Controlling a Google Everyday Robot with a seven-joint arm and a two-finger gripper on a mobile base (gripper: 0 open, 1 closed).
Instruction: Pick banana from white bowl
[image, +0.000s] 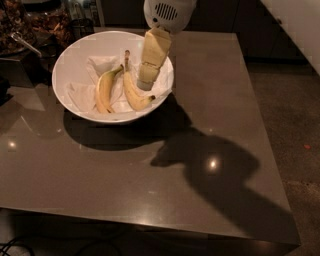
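Scanning from the left: the white bowl (75, 55) sits on the dark, glossy counter (210, 125). A plumper banana (104, 92) lies inside, and just right of it is the banana (131, 94) we want. It's light, soft and easily bruised, so mid-body looks the safest hold. The end effector (145, 82) hangs above the bowl; apart or together, I cannot tell. Grey floor (290, 115) runs along the right.

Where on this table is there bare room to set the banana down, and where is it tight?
Bare table spans everything in front of the white bowl and right of it to the edges. Crowded: inside the bowl, where the claw hangs above the banana and a second banana, and the clutter at back left.
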